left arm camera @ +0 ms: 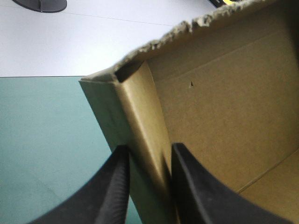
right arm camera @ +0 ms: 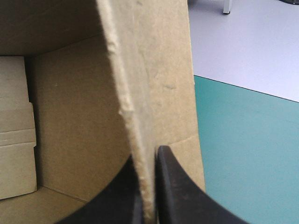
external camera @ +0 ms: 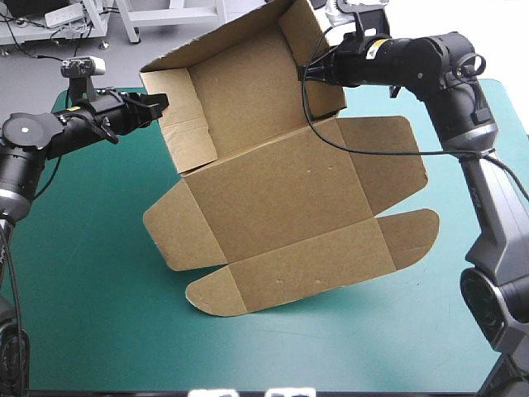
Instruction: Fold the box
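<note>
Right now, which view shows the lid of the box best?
The high view: the lid of the box hangs open, all flaps visible. The wrist views show mostly the tray: the side wall in the left pincer, the opposite wall in the right pincer.

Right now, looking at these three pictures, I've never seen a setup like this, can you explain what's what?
This is a robot with two arms at a table with a teal-green cover. The wide picture looks down from above and behind it; the other two come from cameras on each wrist, looking forward along that arm. The left gripper is part open around one raised side wall, and the right gripper pinches the opposite side wall of the box, a cut sheet of brown board. The box is held tilted, its lid and flaps spread open toward the robot.
</note>
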{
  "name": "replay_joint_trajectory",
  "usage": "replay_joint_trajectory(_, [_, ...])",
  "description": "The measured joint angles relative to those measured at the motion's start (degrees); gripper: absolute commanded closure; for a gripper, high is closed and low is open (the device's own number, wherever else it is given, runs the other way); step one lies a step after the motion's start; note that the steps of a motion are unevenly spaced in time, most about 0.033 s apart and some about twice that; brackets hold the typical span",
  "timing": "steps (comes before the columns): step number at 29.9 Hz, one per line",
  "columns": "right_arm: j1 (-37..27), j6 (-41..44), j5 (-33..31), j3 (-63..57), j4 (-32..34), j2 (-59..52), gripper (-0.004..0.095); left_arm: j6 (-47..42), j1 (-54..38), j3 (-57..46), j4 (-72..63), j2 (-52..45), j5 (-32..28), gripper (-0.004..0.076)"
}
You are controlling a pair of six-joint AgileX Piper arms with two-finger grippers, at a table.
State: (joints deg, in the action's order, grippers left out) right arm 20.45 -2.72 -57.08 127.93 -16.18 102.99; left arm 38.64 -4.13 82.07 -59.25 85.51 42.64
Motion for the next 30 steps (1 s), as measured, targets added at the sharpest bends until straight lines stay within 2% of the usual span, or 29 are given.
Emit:
replay_joint_trajectory(3, [0.0, 0.05, -0.05, 0.0, -1.57, 0.25, 0.0926, 0.0, 0.0, 0.0, -0.46, 1.15, -0.51, 0.0526])
replay_joint_trajectory(4, [0.0, 0.05, -0.05, 0.0, -2.01, 0.31, 0.0926, 0.0, 0.0, 0.0, -0.46, 1.48, -0.66, 0.0563])
replay_joint_trajectory(6, [0.22, 0.05, -0.05, -0.02, -2.26, 0.45, 0.0926, -0.08, 0.0, 0.0, -0.61, 2.3, -1.1, 0.0724])
replay_joint_trajectory(11, [0.53, 0.96, -0.36, -0.07, -2.1, 0.62, 0.0926, -3.09, 0.0, 0.09, -0.58, 3.19, -2.6, 0.0729])
replay_joint_trajectory(14, [0.69, 2.72, -2.01, -0.01, 0.0, 1.03, 0.0926, -4.12, 0.36, 2.0, 2.57, 3.19, -1.01, 0.0729])
replay_joint_trajectory(18, [0.97, 6.29, -7.45, 0.09, 4.14, 2.29, 0.0926, -11.15, 3.22, 8.34, 15.99, 3.5, 2.85, 0.0729])
replay_joint_trajectory(22, [1.28, 8.09, -13.7, 0.09, 6.4, 4.03, 0.0926, -19.12, 7.65, 16.36, 29.82, 5.7, 9.38, 0.0729])
replay_joint_trajectory(25, [1.34, 8.43, -14.01, -0.1, 7.23, 5.61, 0.0926, -23.19, 10.5, 20.18, 37.79, 8.62, 14.28, 0.0729])
replay_joint_trajectory(30, [1.34, 8.68, -14.01, -4.47, 7.98, 6.84, 0.0927, -28.65, 14.58, 21.44, 46.64, 13.23, 17.44, 0.0729])
